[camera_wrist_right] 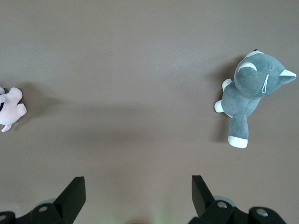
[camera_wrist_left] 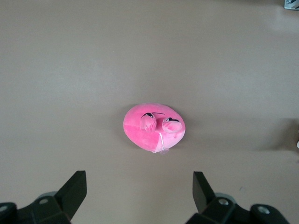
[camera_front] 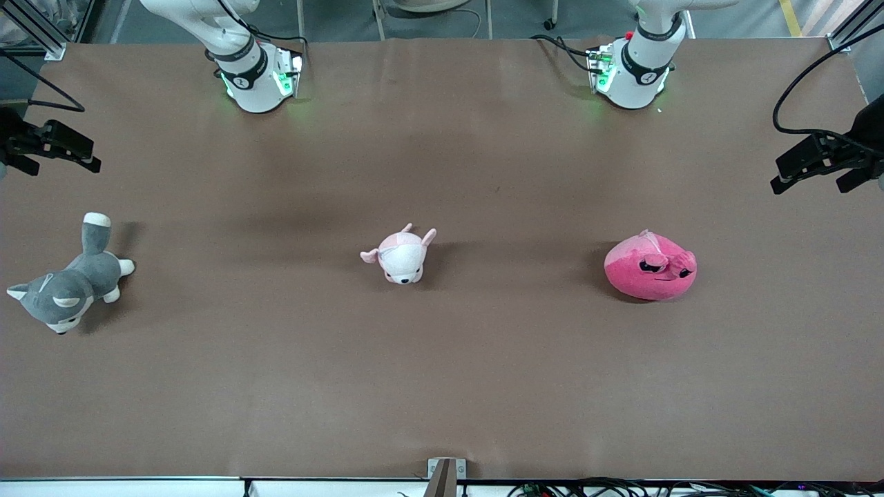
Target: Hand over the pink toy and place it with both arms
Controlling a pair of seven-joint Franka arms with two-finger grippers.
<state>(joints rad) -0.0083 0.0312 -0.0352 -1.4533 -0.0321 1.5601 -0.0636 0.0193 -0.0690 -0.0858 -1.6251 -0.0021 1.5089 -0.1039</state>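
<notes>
Nearest the front camera lies the grey-and-white dog plush (camera_front: 69,286), at the right arm's end of the brown table (camera_front: 442,386).

From the left gripper (camera_wrist_left: 139,191) outward: its two black fingers (camera_wrist_left: 72,191) are spread wide with nothing between them, and it hangs in the air at the left arm's end of the table. Straight below and just ahead of its fingertips, the pink toy (camera_wrist_left: 154,127) rests on the table, apart from both fingers, with bare tabletop all round it. Nothing stands between this gripper and the toy. In the front view the pink toy (camera_front: 650,267) lies on its own, face toward the front camera, well apart from the other plush.

From the right gripper (camera_wrist_right: 138,191) outward: its fingers (camera_wrist_right: 74,192) are likewise spread and hold nothing, and it hangs over the right arm's end of the table. The dog plush (camera_wrist_right: 247,98) lies to one side of its open jaws, on its side with its tail toward the gripper. The pale pink-and-white plush (camera_wrist_right: 9,109) shows only partly at the edge of that wrist view; it sits mid-table (camera_front: 400,255), between the dog and the pink toy.

Counted: three plush, one of each kind, all well apart; two arms, two grippers. Neither gripper touches anything.
</notes>
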